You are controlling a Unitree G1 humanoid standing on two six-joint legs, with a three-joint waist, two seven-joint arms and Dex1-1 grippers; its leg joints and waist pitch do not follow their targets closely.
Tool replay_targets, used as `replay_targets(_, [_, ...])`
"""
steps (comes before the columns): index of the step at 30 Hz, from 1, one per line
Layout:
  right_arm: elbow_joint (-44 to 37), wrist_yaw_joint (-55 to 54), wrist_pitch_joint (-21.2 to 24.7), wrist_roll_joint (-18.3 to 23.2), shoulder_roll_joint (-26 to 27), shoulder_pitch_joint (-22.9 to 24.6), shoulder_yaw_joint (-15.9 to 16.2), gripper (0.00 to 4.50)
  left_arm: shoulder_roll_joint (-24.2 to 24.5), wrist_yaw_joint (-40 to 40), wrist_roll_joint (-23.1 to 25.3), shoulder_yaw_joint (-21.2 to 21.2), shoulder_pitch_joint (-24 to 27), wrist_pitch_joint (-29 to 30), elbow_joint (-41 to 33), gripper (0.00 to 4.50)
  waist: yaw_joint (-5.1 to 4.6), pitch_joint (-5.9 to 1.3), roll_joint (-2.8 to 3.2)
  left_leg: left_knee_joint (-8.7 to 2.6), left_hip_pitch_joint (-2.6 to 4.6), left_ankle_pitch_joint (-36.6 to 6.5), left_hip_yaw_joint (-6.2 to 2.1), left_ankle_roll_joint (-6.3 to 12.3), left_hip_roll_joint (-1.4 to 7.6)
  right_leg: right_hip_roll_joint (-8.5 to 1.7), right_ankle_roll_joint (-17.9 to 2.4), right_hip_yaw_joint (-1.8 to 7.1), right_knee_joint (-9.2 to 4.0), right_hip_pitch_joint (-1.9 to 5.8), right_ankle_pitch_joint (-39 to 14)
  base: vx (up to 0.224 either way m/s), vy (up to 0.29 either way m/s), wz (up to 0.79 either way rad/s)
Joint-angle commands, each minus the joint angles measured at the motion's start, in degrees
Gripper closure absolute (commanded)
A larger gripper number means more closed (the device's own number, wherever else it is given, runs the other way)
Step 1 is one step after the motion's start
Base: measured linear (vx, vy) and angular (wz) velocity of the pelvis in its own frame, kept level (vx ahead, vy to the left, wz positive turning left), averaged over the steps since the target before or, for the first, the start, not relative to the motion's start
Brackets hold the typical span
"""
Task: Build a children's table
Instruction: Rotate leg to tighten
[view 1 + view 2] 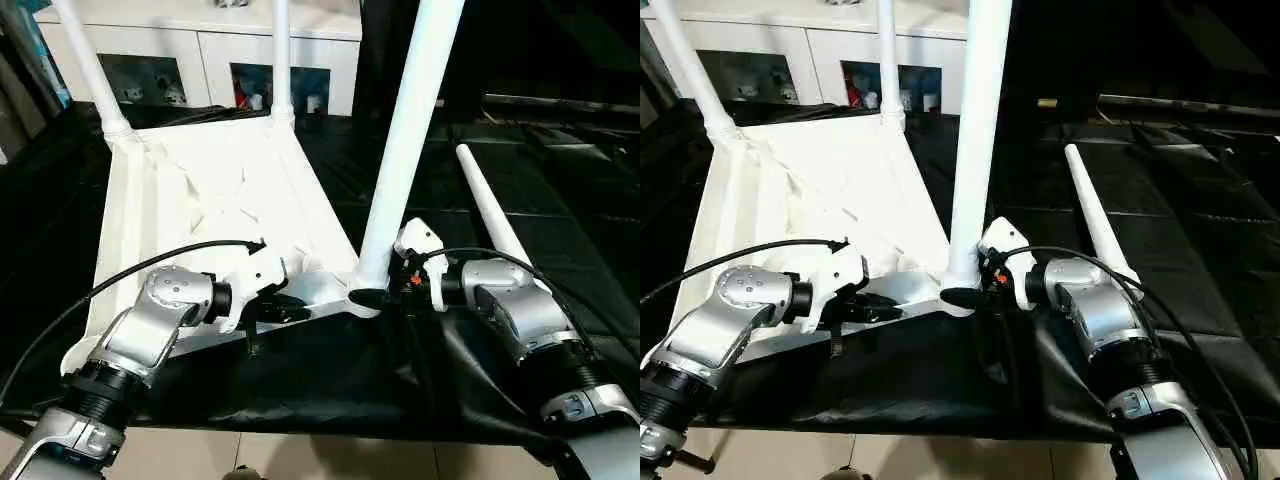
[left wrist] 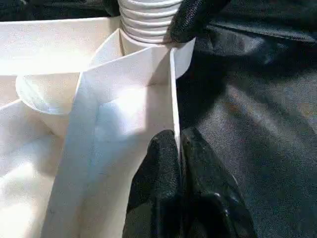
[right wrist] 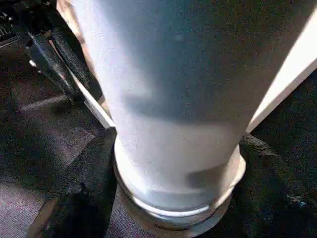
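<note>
forearms: two silver arms rose from the lower edge of the head views, one on each side of the near corner of the work.
left gripper [image 1: 268, 308]: jaws pinched nearly together on the thin near rim of the tabletop, one black fingertip [image 2: 159, 168] on each face of the wall.
right gripper [image 1: 385, 292]: fingers spread around the base of the near leg at its collar, one black pad [image 3: 84, 193] on each side; whether they pressed the tube or merely flanked it could not be told.
tabletop [image 1: 215, 190]: white plastic, lying underside up on the black cloth [image 1: 330, 380], ribs showing.
near leg [image 1: 405, 140]: white tapered tube standing upright in the near right corner socket, seemingly not yet fully home.
far legs: two stood in the far corner sockets, one [image 1: 85, 60] on the left, one [image 1: 281, 55] beside it.
loose leg [image 1: 490, 215]: lying on the cloth to the right, well apart from the tabletop.
handling: judged light, stiff and slick; thin rim suits a pinch, leg best gripped low near the collar.
background: white cabinet [image 1: 330, 45] behind.
</note>
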Motion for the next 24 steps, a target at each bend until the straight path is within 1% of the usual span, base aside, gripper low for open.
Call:
replay_targets(1, [0.49, -0.43, 0.25, 0.03, 0.21, -0.20, -0.05, 1.68, -0.69, -1.32, -1.96, 0.49, -0.90, -2.56, -2.49, 4.50, -0.19, -4.27, 0.04, -3.12, 0.61, -9.43, -0.07, 1.66, 1.70, -3.47, -10.74, 2.46, -2.99, 3.63, -9.83, 0.000, 0.000, 0.00])
replay_targets(4, [1.17, -1.82, 0.11, 0.57, 1.06, -0.02, -1.02, 1.70, -0.87, -0.95, -2.00, 0.59, -0.86, -2.39, -2.26, 4.50, -0.28, -4.24, -0.02, -3.07, 0.52, -9.63, -0.03, 1.65, 1.61, -3.48, -10.83, 2.46, -3.00, 3.67, -10.05, 0.000, 0.000, 0.00])
replay_targets(6, [2.61, -5.93, 1.86, 1.05, 3.03, -0.33, -2.66, 1.71, -1.60, 0.97, -1.45, 0.87, -1.22, -1.39, -1.56, 4.50, -0.37, -4.17, -0.04, -3.10, 0.52, -9.76, -0.05, 1.47, 1.60, -3.51, -10.63, 2.50, -3.07, 3.60, -10.88, 0.000, 0.000, 0.00])
replay_targets(7, [3.29, -7.85, 2.24, 0.86, 3.74, -0.50, -3.09, 1.71, -1.88, 1.85, -1.09, 0.93, -1.47, -0.86, -1.17, 4.50, -0.47, -4.09, 0.04, -3.19, 0.54, -10.48, -0.11, 1.07, 1.60, -3.57, -10.37, 2.48, -3.24, 3.55, -12.37, 0.000, 0.000, 0.00])
replay_targets(9, [5.73, -14.70, 3.11, 0.21, 6.24, -1.06, -4.65, 1.71, -3.02, 4.87, 0.00, 1.24, -2.37, 0.37, 0.35, 4.50, -0.96, -4.05, 0.04, -3.31, 0.57, -11.09, -0.18, 0.12, 1.52, -3.56, -9.83, 2.51, -3.27, 3.42, -13.92, 0.000, 0.000, 0.00])
replay_targets(10, [6.97, -18.11, 3.28, -0.14, 7.49, -1.32, -5.34, 1.71, -3.81, 6.36, 0.33, 1.47, -2.82, 0.76, 1.15, 4.50, -1.32, -4.01, 0.08, -3.40, 0.62, -11.79, -0.31, -0.66, 1.48, -3.66, -9.47, 2.49, -3.43, 3.40, -15.35, 0.000, 0.000, 0.00])
replay_targets(11, [9.40, -24.50, 3.56, -0.43, 10.06, -2.08, -6.73, 1.71, -5.27, 8.84, 1.11, 1.49, -3.67, 1.45, 2.44, 4.50, -1.70, -3.95, 0.05, -3.36, 0.57, -12.91, -0.33, -0.96, 1.40, -3.70, -9.09, 2.50, -3.62, 3.43, -16.74, 0.000, 0.000, 0.00])
replay_targets(12, [10.30, -26.64, 3.54, -0.49, 10.99, -2.44, -7.17, 1.71, -5.83, 9.83, 1.45, 1.45, -4.00, 1.91, 2.91, 4.50, -1.94, -3.86, 0.06, -3.44, 0.60, -13.23, -0.31, -1.16, 1.38, -3.66, -8.86, 2.53, -3.73, 3.31, -17.57, 0.000, 0.000, 0.00])
replay_targets(13, [11.04, -28.40, 3.53, -0.54, 11.76, -2.73, -7.53, 1.71, -6.30, 10.65, 1.73, 1.41, -4.28, 2.28, 3.29, 4.50, -2.24, -3.83, 0.07, -3.46, 0.74, -14.25, -0.38, -1.61, 1.28, -3.64, -8.37, 2.49, -3.88, 3.23, -19.52, 0.000, 0.000, 0.00])
replay_targets(14, [14.21, -34.93, 2.13, -1.30, 14.94, -4.17, -8.29, 1.72, -8.36, 14.16, 3.13, 1.01, -5.65, 3.73, 5.14, 4.50, -2.61, -3.75, 0.31, -3.50, 0.74, -15.34, -0.39, -1.80, 1.24, -3.64, -8.15, 2.53, -4.04, 3.05, -20.84, 0.000, 0.000, 0.00])
replay_targets(15, [14.54, -35.53, 1.89, -1.43, 15.25, -4.32, -8.30, 1.72, -8.58, 14.56, 3.30, 0.96, -5.81, 3.85, 5.35, 4.50, -2.71, -3.62, 0.29, -3.54, 0.87, -15.96, -0.42, -2.00, 1.25, -3.65, -7.91, 2.49, -4.25, 2.91, -21.95, 0.000, 0.000, 0.00])
replay_targets(16, [14.97, -36.33, 1.54, -1.61, 15.66, -4.53, -8.31, 1.72, -8.89, 15.09, 3.52, 0.90, -6.02, 4.01, 5.63, 4.50, -2.89, -3.67, 0.22, -3.54, 0.84, -16.59, -0.57, -2.22, 1.24, -3.75, -7.42, 2.45, -4.31, 3.11, -23.12, 0.000, 0.000, 0.00])
replay_targets(17, [16.37, -38.74, 0.83, -1.95, 16.77, -5.28, -8.61, 1.72, -9.95, 17.39, 4.25, 1.07, -6.77, 4.39, 6.78, 4.50, -2.81, -3.86, 0.54, -3.49, 0.73, -15.81, -0.63, -1.98, 1.30, -3.85, -7.31, 2.54, -4.16, 3.25, -21.76, 0.000, 0.000, 0.00])
replay_targets(18, [18.53, -41.81, -0.75, -2.50, 18.73, -6.52, -8.53, 1.72, -11.74, 20.08, 5.03, 1.00, -7.79, 5.24, 8.13, 4.50, -3.02, -3.89, 0.34, -3.48, 0.64, -15.46, -0.50, -1.83, 1.32, -3.70, -7.51, 2.60, -4.13, 3.09, -20.62, 0.000, 0.000, 0.00])
replay_targets(19, [20.81, -45.06, -2.43, -3.37, 20.70, -7.78, -8.13, 1.72, -13.47, 22.76, 5.85, 0.86, -8.71, 5.99, 9.22, 4.50, -3.16, -3.96, 0.42, -3.36, 0.86, -15.09, -0.41, -2.09, 1.30, -3.62, -8.42, 2.63, -3.93, 2.88, -18.89, 0.000, 0.000, 0.00])
replay_targets(20, [22.43, -46.10, -4.33, -4.11, 22.07, -8.62, -7.34, 1.72, -14.53, 23.87, 6.33, 0.49, -9.20, 6.34, 9.67, 4.50, -3.12, -3.91, 0.42, -3.42, 0.84, -15.01, -0.44, -2.31, 1.21, -3.53, -8.72, 2.51, -3.94, 3.01, -18.48, 0.000, 0.000, 0.00])
replay_targets(21, [23.09, -45.93, -5.10, -4.20, 22.62, -8.88, -7.12, 1.72, -14.78, 24.13, 6.72, 0.22, -9.34, 6.02, 9.87, 4.50, -3.08, -3.96, 0.42, -3.34, 0.82, -15.18, -0.44, -2.20, 1.23, -3.66, -8.85, 2.52, -3.86, 3.05, -18.23, 0.000, 0.000, 0.00])
replay_targets(22, [23.41, -45.64, -5.49, -4.18, 22.89, -8.99, -7.05, 1.72, -14.88, 24.17, 6.96, 0.06, -9.39, 5.76, 9.99, 4.50, -3.01, -4.05, 0.24, -3.30, 0.56, -14.67, -0.41, -1.68, 1.20, -3.67, -8.67, 2.56, -3.79, 3.33, -17.04, 0.000, 0.000, 0.00])
replay_targets(23, [23.79, -44.87, -5.72, -3.51, 23.33, -9.11, -7.54, 1.72, -14.88, 24.26, 7.25, -0.13, -9.42, 5.36, 10.10, 4.50, -2.97, -4.19, 0.26, -3.22, 0.51, -13.43, -0.37, -1.05, 1.22, -3.59, -9.00, 2.61, -3.49, 3.42, -14.50, 0.000, 0.000, 0.00])
replay_targets(24, [24.00, -44.57, -6.09, -3.20, 23.56, -9.20, -7.88, 1.72, -14.86, 24.27, 7.27, -0.17, -9.39, 5.33, 10.11, 4.50, -2.96, -4.19, 0.21, -3.20, 0.52, -13.17, -0.30, -0.73, 1.23, -3.58, -9.23, 2.61, -3.46, 3.38, -13.65, 0.000, 0.000, 0.00])
